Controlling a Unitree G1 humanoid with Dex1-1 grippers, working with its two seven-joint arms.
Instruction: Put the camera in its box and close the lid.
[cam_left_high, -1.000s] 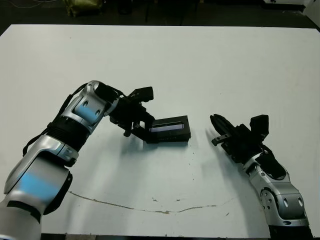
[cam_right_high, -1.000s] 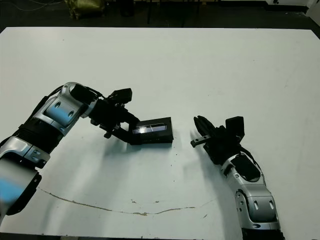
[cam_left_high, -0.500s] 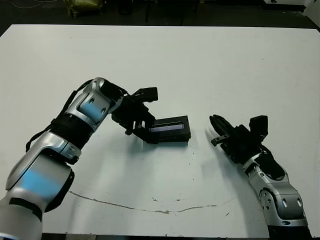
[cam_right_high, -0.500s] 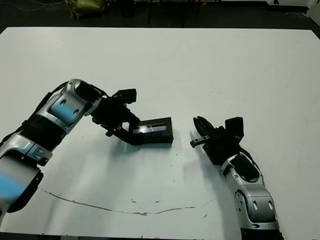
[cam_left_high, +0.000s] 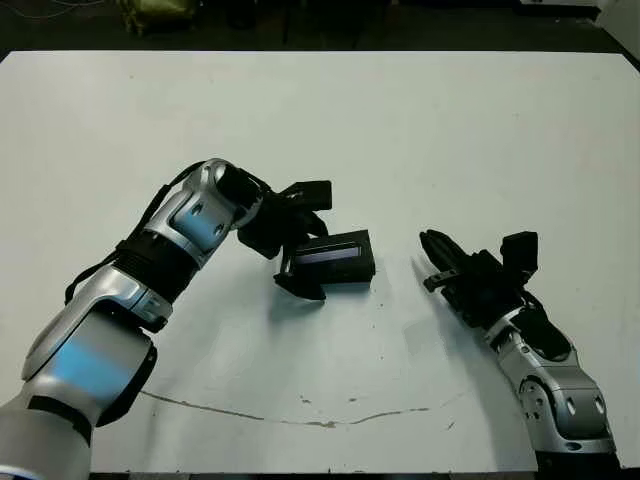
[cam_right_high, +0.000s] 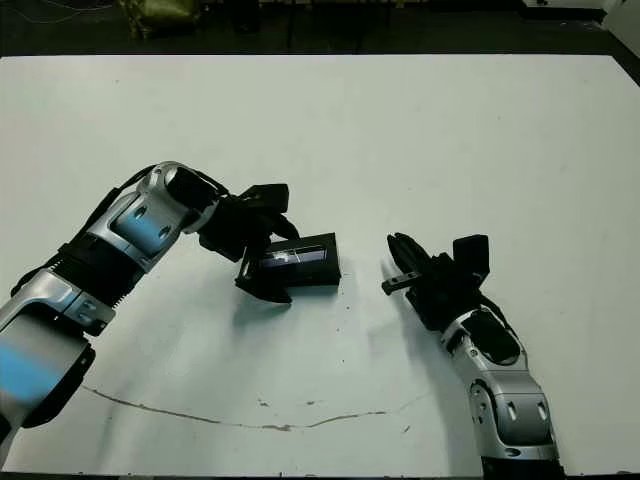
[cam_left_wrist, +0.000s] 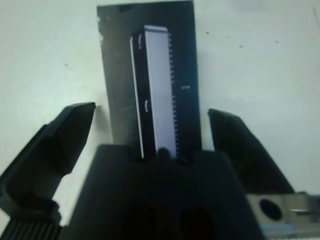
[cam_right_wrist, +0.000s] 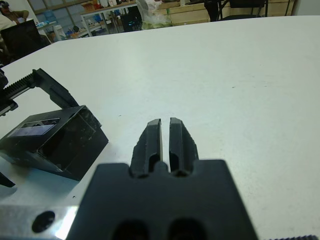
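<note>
Showing, left to right: left end effector (cam_left_high: 305, 243) with fingers spread wide, straddling one short end of the closed box (cam_left_high: 335, 261), whose lid (cam_right_high: 297, 256) with its bluish strip is on; camera not visible. The box lies mid-worktop (cam_left_high: 420, 120). Probably light, rigid and smooth; best gripped across its side walls. Right end effector (cam_left_high: 432, 258), fingers pressed together, idles well apart.
</note>
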